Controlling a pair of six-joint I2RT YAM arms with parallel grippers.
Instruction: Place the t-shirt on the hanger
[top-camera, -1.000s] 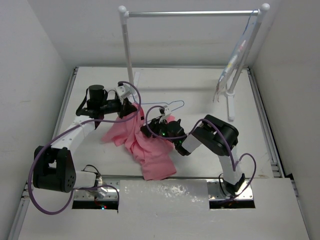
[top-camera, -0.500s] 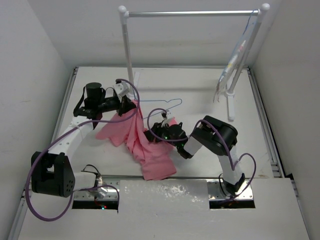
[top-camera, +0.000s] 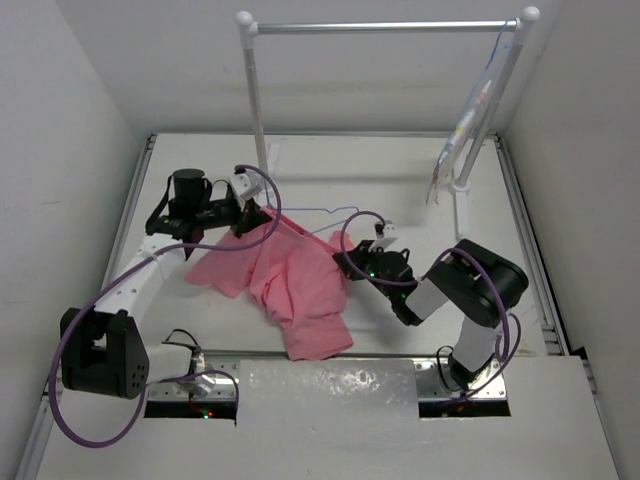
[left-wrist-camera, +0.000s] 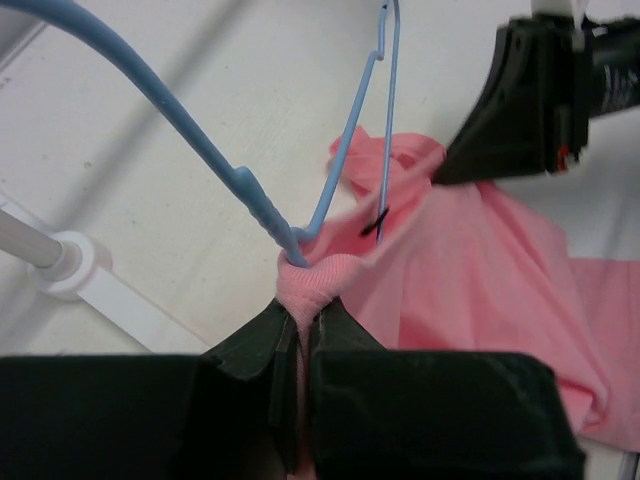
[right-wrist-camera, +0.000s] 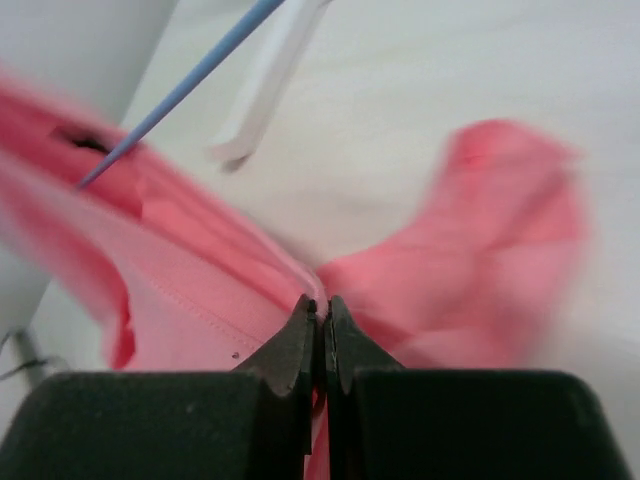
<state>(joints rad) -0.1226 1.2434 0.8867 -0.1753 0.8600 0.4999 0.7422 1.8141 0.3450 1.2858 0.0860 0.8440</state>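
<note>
The salmon-pink t-shirt (top-camera: 295, 285) lies bunched on the table between the arms, its top edge pulled taut. My left gripper (top-camera: 256, 216) is shut on the shirt's ribbed neck edge (left-wrist-camera: 312, 278) right where the pale blue hanger (left-wrist-camera: 236, 178) enters the fabric. My right gripper (top-camera: 347, 262) is shut on a fold of the shirt's edge (right-wrist-camera: 322, 300) at the right end. The hanger's thin wire (top-camera: 335, 211) runs just behind the taut edge, and it also shows in the right wrist view (right-wrist-camera: 190, 75). Only part of the hanger's frame is hidden by fabric.
A white clothes rack stands at the back, with a top rod (top-camera: 385, 27), a left post (top-camera: 257, 95) and a right post (top-camera: 490, 100) on a foot (top-camera: 461, 212). A white printed cloth (top-camera: 462, 130) hangs at the rack's right end.
My right gripper has moved to the right with the shirt's edge in it. The shirt is now stretched wider between the two grippers. The left gripper has hardly moved.
</note>
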